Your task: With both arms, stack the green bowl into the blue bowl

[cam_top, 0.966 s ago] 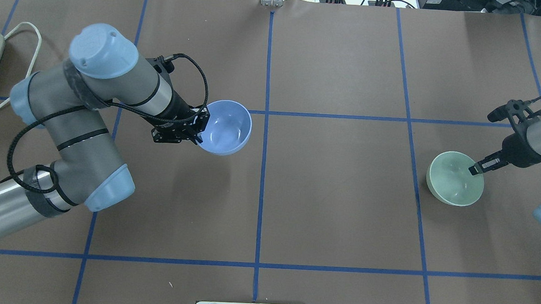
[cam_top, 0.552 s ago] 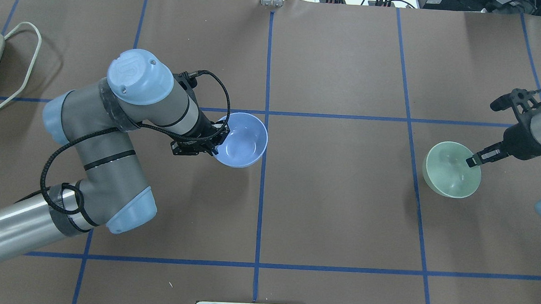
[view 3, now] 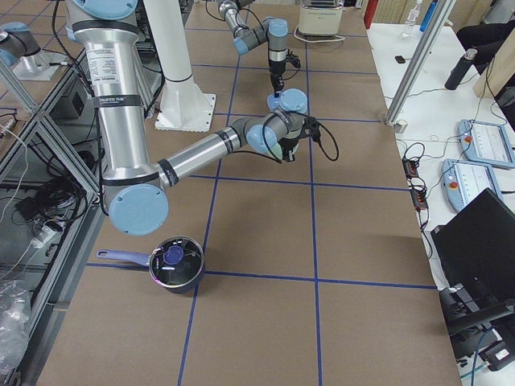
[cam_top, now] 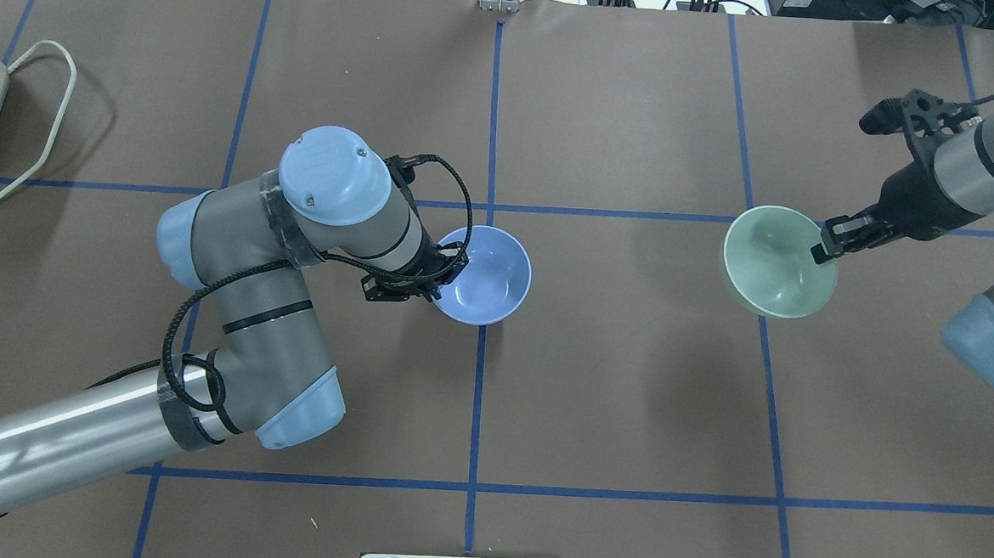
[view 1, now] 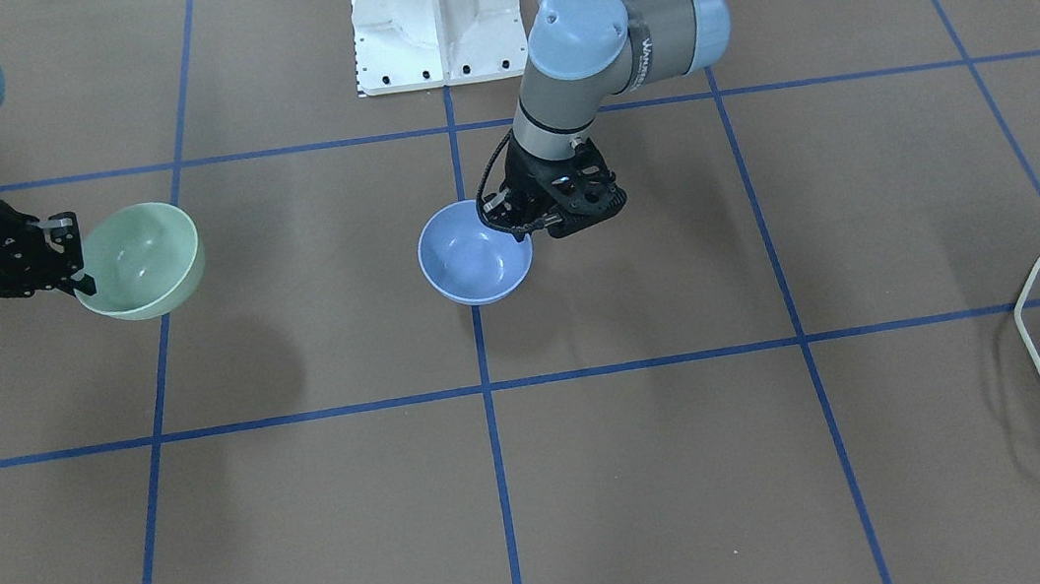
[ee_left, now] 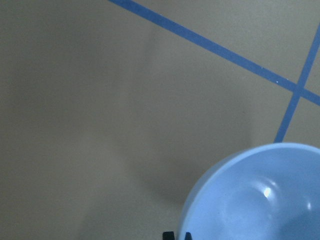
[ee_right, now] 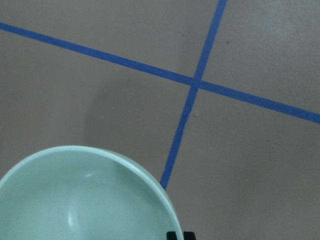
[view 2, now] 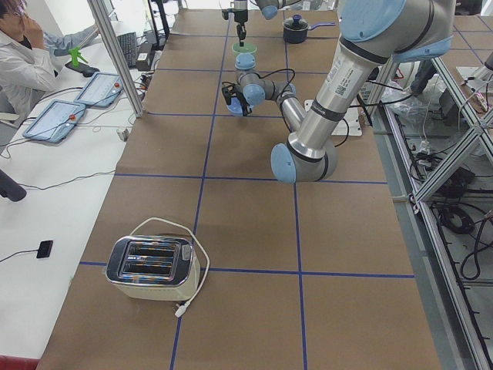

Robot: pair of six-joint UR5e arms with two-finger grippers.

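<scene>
The blue bowl (cam_top: 484, 275) hangs upright near the table's middle line, held by its rim in my left gripper (cam_top: 439, 281), which is shut on it. It also shows in the front view (view 1: 473, 252) and the left wrist view (ee_left: 260, 197). The green bowl (cam_top: 777, 261) is held by its rim, lifted above the table at the right, in my right gripper (cam_top: 823, 249), which is shut on it. It also shows in the front view (view 1: 141, 261) and the right wrist view (ee_right: 85, 197). The two bowls are well apart.
A toaster (view 2: 152, 267) with a white cable lies at the table's left end. A dark pot (view 3: 175, 264) sits at the right end. The white pedestal (view 1: 433, 15) stands at the robot's side. Blue tape lines (cam_top: 480, 355) grid the brown table.
My left arm has carried the blue bowl right and toward the table's centre line. My right arm has lifted the green bowl and moved it left and farther from the robot.
</scene>
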